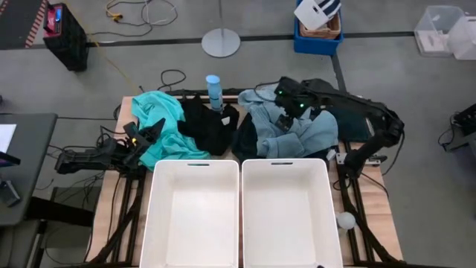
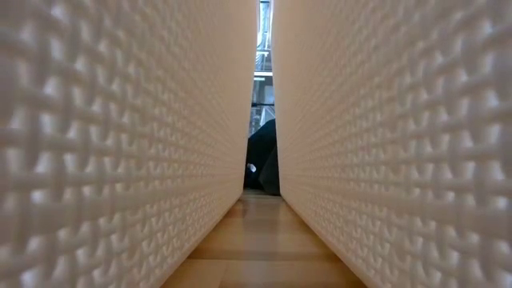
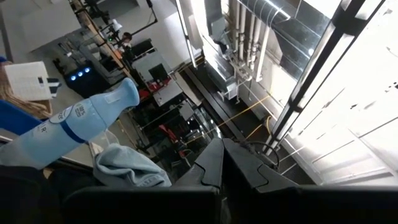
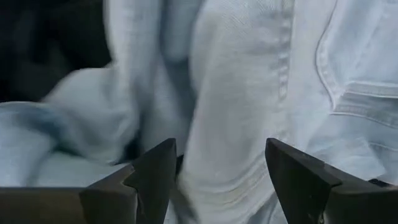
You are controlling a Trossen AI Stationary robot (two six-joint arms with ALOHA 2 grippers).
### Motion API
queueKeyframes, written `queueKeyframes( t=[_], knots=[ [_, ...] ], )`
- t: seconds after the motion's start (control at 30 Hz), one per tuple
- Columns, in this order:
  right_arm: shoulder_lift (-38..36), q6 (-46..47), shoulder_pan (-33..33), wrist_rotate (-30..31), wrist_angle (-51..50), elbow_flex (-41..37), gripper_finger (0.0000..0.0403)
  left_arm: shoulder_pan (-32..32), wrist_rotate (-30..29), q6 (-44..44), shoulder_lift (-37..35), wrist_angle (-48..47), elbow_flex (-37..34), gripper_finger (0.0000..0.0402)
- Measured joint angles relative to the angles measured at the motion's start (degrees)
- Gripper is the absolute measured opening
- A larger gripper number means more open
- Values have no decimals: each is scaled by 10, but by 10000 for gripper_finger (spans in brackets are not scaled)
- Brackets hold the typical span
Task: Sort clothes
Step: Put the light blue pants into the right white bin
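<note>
The clothes lie heaped along the table's far side: a turquoise garment (image 1: 160, 123) at the left, a black one (image 1: 208, 126) in the middle, a pale grey-blue one (image 1: 297, 138) at the right, and a dark one (image 1: 349, 115) under the right arm. My right gripper (image 1: 286, 117) points down over the grey-blue garment (image 4: 249, 74), open, with a fold of the cloth between its fingers. My left gripper (image 1: 149, 134) waits at the table's left beside the turquoise garment, shut (image 3: 222, 163) and tipped upward with nothing in it. My right gripper comes at the pale grey-blue garment from above, and its open fingers (image 4: 155, 168) stand on either side of a seamed fold (image 4: 217, 155). I cannot tell whether the fingertips touch the cloth.
Two white bins (image 1: 195, 162) (image 1: 285, 162) stand side by side on the near half of the table. A slim blue bottle (image 1: 214, 91) stands upright at the far edge among the clothes. In the low view, a dark garment (image 2: 266, 160) shows through the narrow gap between the bins.
</note>
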Motion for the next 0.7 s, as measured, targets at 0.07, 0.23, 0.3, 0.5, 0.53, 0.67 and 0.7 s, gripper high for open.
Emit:
queueKeyframes(
  t=[0.07, 0.23, 0.3, 0.5, 0.53, 0.67, 0.7],
  knots=[
    [5, 0, 9, 33, 0, 0, 266, 0, 0, 0, 0, 0, 0, 0],
    [15, 14, 24, 85, -19, 0, 266, 0, 0, 0, 0, -1, 0, 0],
    [18, 19, 30, 97, -23, 0, 266, 0, 0, 0, 0, -1, 0, 0],
    [18, 50, 35, 101, -31, 0, 265, 0, 0, 0, 0, -4, 0, 0],
    [18, 56, 36, 101, -34, 0, 265, 0, 0, 0, 0, -4, 0, 0],
    [18, 72, 47, 101, -41, 0, 265, 0, 0, 0, 0, -4, 0, 0],
    [18, 75, 50, 101, -39, 0, 265, 0, 0, 0, 0, -4, 0, 0]
  ],
)
